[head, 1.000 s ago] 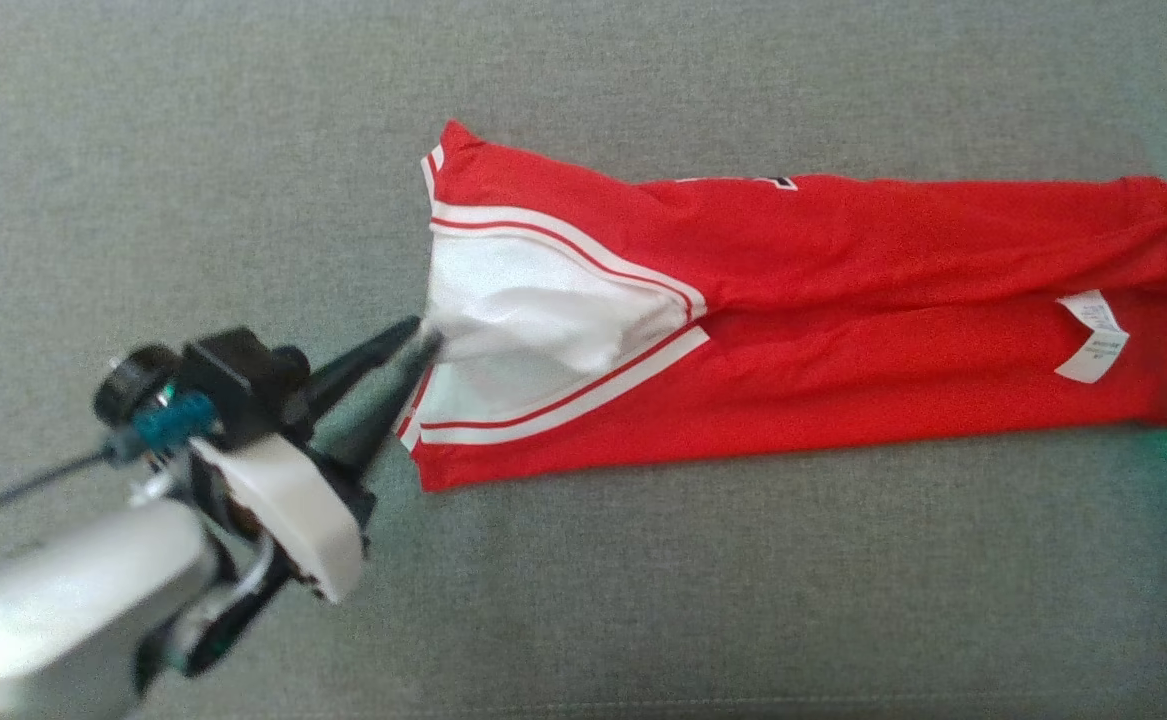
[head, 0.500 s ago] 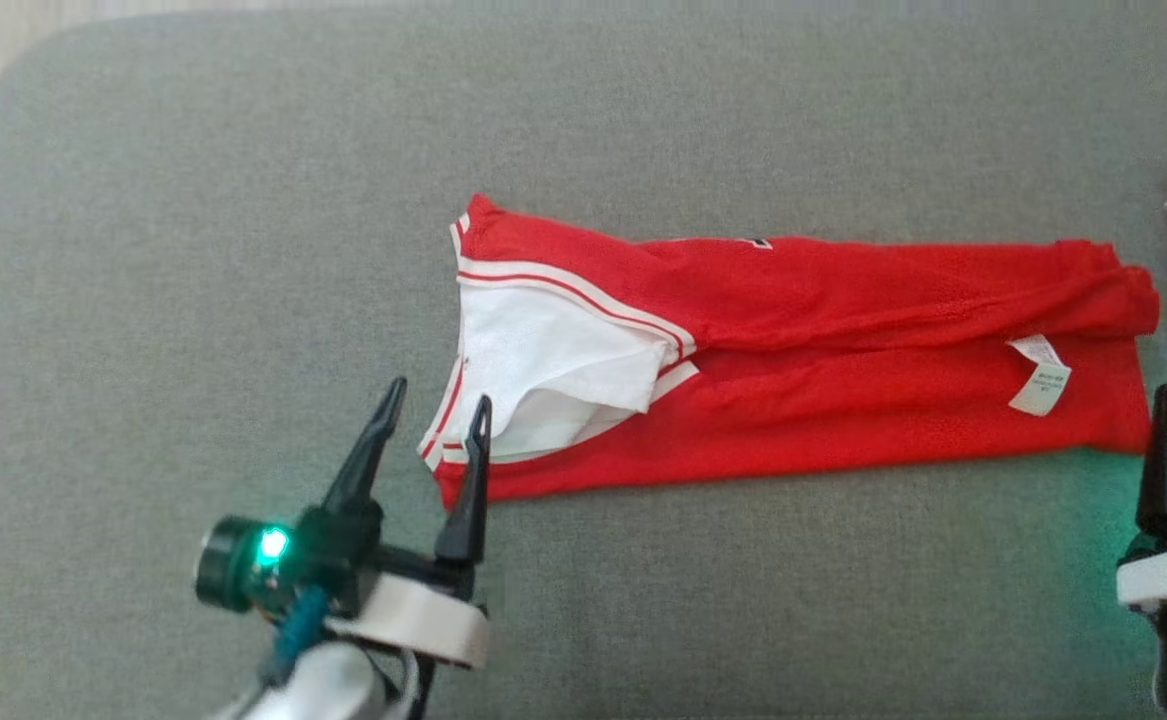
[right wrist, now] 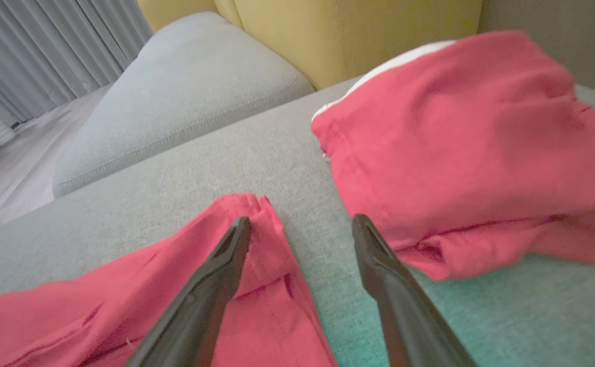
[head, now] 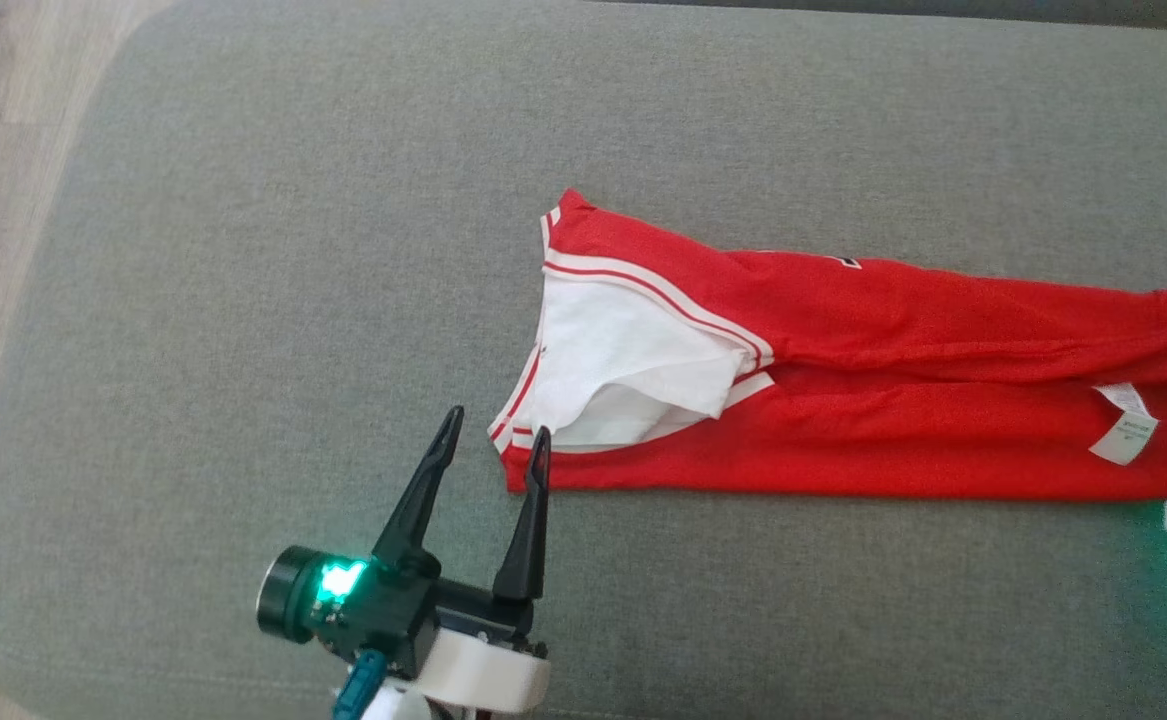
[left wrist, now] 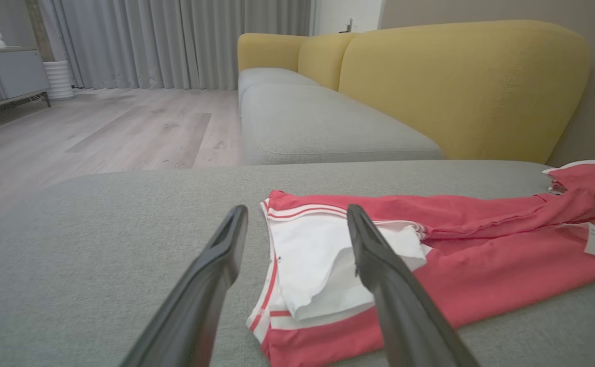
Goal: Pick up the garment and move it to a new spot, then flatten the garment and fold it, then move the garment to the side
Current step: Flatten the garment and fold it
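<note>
I am keeping the left gripper [head: 498,421] almost still and moving the right gripper [right wrist: 301,220] in at the garment's right end, both now spread and empty, with the red garment [head: 843,400] stretched long on the grey cushion [head: 243,300], seemingly ready for folding.

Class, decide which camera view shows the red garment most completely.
Head view: the garment lies nearly full length on the grey cushion. Left wrist view shows its white-trimmed end, foreshortened; right wrist view, its other end close up.
</note>
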You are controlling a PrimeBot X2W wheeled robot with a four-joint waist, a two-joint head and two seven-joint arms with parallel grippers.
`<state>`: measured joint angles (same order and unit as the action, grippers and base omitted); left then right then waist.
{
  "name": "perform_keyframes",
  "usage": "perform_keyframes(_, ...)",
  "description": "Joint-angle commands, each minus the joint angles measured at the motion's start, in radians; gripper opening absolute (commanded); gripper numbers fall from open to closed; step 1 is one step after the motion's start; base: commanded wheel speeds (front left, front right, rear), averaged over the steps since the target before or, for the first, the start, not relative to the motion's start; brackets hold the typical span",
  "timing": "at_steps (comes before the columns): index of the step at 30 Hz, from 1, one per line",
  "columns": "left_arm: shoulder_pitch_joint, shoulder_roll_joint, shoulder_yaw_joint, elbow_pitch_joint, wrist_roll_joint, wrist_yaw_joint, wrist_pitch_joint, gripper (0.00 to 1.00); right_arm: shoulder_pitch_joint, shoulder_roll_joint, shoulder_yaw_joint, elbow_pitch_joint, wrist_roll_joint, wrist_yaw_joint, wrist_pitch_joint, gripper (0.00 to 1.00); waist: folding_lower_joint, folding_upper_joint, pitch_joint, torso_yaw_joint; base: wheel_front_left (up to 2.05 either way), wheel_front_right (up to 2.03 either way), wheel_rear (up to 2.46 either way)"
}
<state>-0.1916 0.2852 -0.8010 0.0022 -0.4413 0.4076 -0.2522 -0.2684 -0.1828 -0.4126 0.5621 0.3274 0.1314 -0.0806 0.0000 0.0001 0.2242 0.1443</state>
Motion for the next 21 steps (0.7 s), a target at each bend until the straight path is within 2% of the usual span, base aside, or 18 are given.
perform_keyframes(1,0.002,-0.008,0.052,-0.019,0.020,-0.014,-0.009,1.00,-0.032,0.001,0.006,0.004,-0.016,-0.001,0.013,1.00,0.0000,-0.0001,0.006,0.006,0.00,0.00,0.00)
perform_keyframes(6,0.022,-0.046,0.101,0.000,0.061,-0.063,-0.009,1.00,-0.075,0.026,-0.022,0.102,-0.072,-0.001,0.062,1.00,0.0000,-0.0001,0.007,0.011,0.00,0.00,0.00)
perform_keyframes(7,0.025,-0.053,0.110,0.002,0.068,-0.072,-0.009,1.00,-0.079,0.032,-0.024,0.114,-0.078,-0.001,0.068,0.93,0.0000,-0.0001,0.006,0.012,0.00,0.00,0.00)
perform_keyframes(8,0.029,-0.059,0.121,0.004,0.076,-0.080,-0.009,1.00,-0.081,0.037,-0.025,0.124,-0.083,-0.001,0.075,0.65,0.0000,-0.0001,0.003,0.012,0.00,0.00,0.00)
perform_keyframes(11,0.041,-0.076,0.147,0.012,0.095,-0.105,-0.009,1.00,-0.084,0.044,-0.027,0.149,-0.087,-0.001,0.081,0.00,0.0000,-0.0001,-0.006,0.012,0.00,0.00,0.00)
perform_keyframes(21,0.074,-0.111,0.209,0.029,0.144,-0.164,-0.009,1.00,-0.077,0.005,0.000,0.154,-0.050,-0.001,-0.010,0.00,0.0000,-0.0001,-0.037,0.009,0.00,0.00,0.00)
